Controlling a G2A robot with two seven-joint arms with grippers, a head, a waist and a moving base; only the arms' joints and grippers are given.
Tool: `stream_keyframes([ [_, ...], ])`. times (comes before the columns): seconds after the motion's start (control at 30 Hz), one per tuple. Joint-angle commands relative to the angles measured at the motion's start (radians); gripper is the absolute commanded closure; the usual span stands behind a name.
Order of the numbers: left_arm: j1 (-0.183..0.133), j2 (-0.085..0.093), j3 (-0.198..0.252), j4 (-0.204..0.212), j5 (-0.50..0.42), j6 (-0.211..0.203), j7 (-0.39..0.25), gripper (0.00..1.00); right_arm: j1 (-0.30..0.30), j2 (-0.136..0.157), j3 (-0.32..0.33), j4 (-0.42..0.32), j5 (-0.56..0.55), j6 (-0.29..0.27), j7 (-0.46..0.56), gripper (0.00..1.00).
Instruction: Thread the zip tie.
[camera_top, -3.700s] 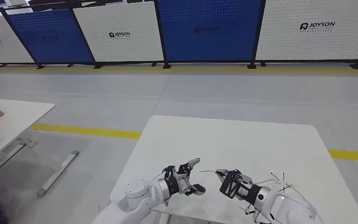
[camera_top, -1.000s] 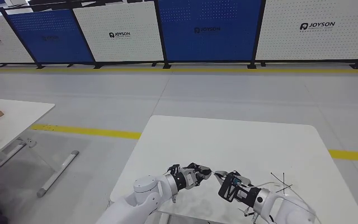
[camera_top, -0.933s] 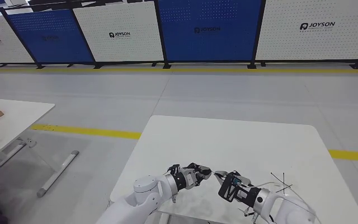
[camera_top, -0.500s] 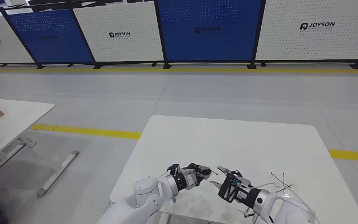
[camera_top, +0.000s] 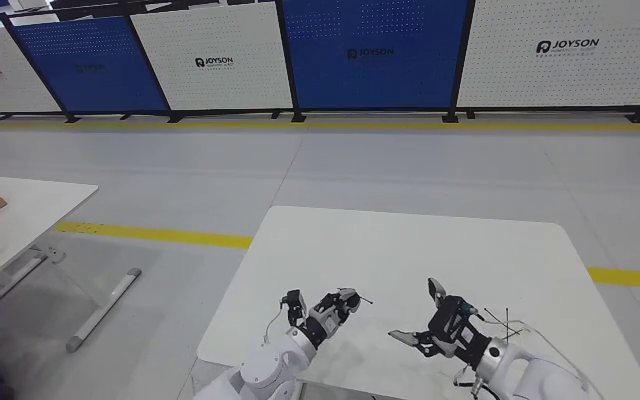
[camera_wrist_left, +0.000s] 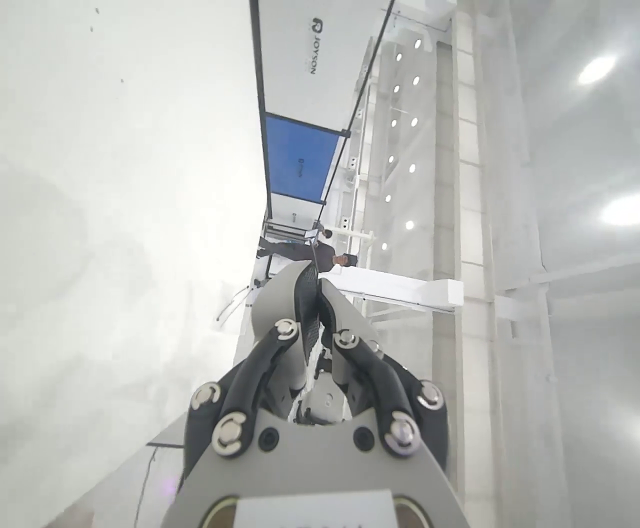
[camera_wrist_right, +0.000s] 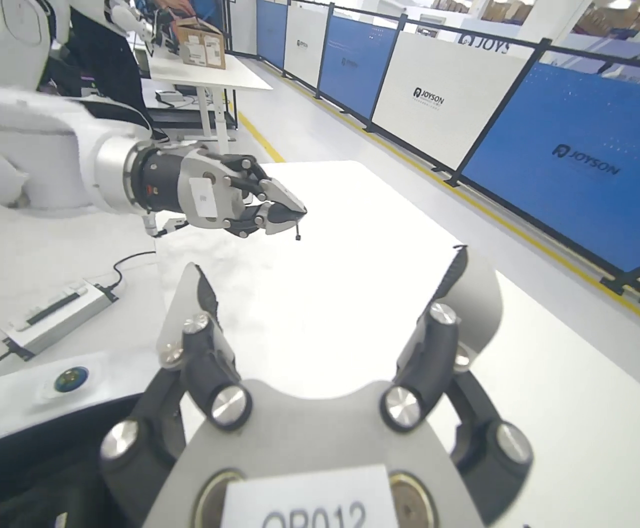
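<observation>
My left gripper (camera_top: 350, 295) hovers over the white table (camera_top: 400, 240) near its front edge, shut on a thin black zip tie (camera_top: 366, 298) whose short end pokes out past the fingertips. In the left wrist view the tie (camera_wrist_left: 315, 252) runs straight out from the closed gripper (camera_wrist_left: 314, 280). My right gripper (camera_top: 411, 310) is just to the right of it, open, with nothing between its fingers. The right wrist view shows that open gripper (camera_wrist_right: 327, 260) facing the left gripper (camera_wrist_right: 300, 212), and the tie's small head (camera_wrist_right: 298, 236) hangs below the left fingertips.
Several loose black zip ties (camera_top: 500, 322) lie on the table beyond the right arm. A grey box with a cable (camera_wrist_right: 60, 305) sits off the table, below its near edge. Another white table (camera_top: 30, 210) stands far left, across a floor gap.
The two grippers were tip to tip on the tie. Now the right gripper has opened, let go and drawn back to the right, while the left gripper, still shut on the tie, has pulled back left.
</observation>
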Motion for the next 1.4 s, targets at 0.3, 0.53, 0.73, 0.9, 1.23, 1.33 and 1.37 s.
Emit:
stream_keyframes([
  [0.3,-0.002,0.000,-0.001,0.003,0.005,-0.001,0.003,1.00,0.001,0.000,-0.001,0.000,-0.003,0.000,0.000,0.00],
  [0.53,0.005,-0.019,0.035,0.059,0.254,-0.168,0.168,1.00,0.001,0.000,-0.001,0.000,-0.003,0.000,0.000,0.00],
  [0.73,0.018,-0.050,0.102,0.087,0.552,-0.172,0.351,1.00,0.001,0.000,-0.001,0.000,-0.003,0.000,0.000,0.00],
  [0.9,0.021,-0.057,0.121,0.092,0.558,-0.172,0.360,1.00,0.001,0.000,-0.001,0.000,-0.003,0.000,0.000,0.00],
  [1.23,0.018,-0.060,0.116,0.090,0.545,-0.157,0.360,1.00,-0.005,-0.002,0.006,-0.001,0.019,0.008,0.001,0.00],
  [1.33,0.021,-0.064,0.108,0.076,0.538,-0.151,0.375,1.00,-0.030,0.002,0.055,-0.007,0.094,0.018,0.023,0.00],
  [1.37,0.024,-0.065,0.104,0.065,0.544,-0.147,0.377,1.00,-0.046,0.006,0.083,-0.010,0.128,0.016,0.033,0.00],
])
